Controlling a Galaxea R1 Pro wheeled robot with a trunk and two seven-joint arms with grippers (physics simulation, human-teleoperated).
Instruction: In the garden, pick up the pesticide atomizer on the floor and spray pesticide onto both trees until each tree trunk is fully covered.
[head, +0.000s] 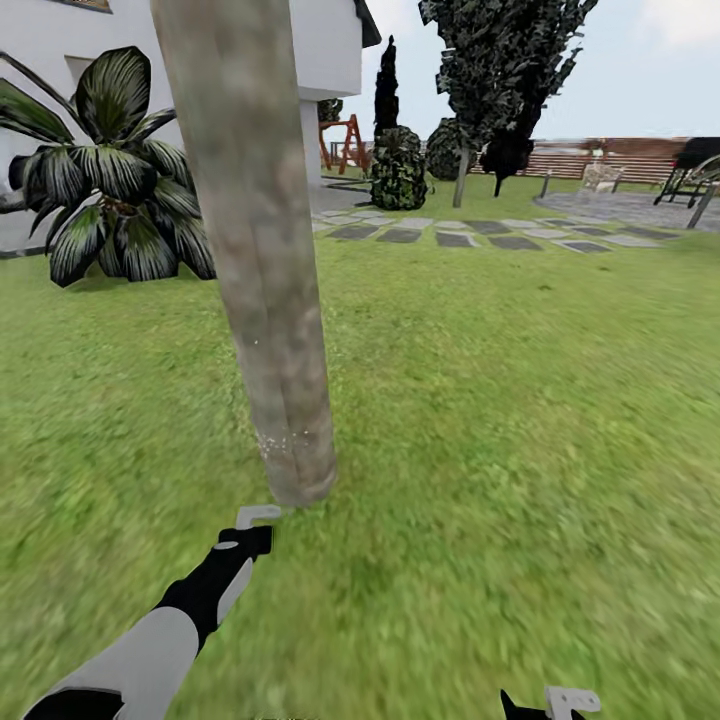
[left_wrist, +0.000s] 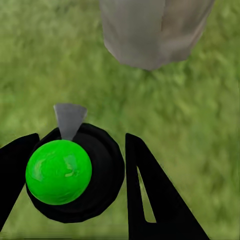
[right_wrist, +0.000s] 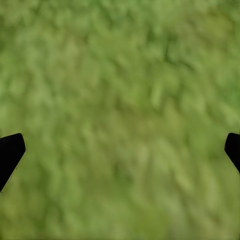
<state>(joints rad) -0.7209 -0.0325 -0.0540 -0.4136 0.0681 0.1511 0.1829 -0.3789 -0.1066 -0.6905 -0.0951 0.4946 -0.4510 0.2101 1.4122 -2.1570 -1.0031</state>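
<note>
Here the pesticide atomizer (left_wrist: 75, 172) is held in the left tool (left_wrist: 80, 182), whose dark fingers (left_wrist: 150, 190) are pinched against its round black body; a grey nozzle is aimed at the tree trunk (head: 265, 260) just ahead. It is judged light, rigid and somewhat slick, so the body's widest part is the best place to be gripped, with the nozzle left free. The right tool (right_wrist: 120, 150) is spread wide over bare grass (head: 520, 420). The lawn looks soft and level, with open room around the trunk; stepping stones (head: 470, 235) and a white house (head: 330, 50) lie well beyond.
</note>
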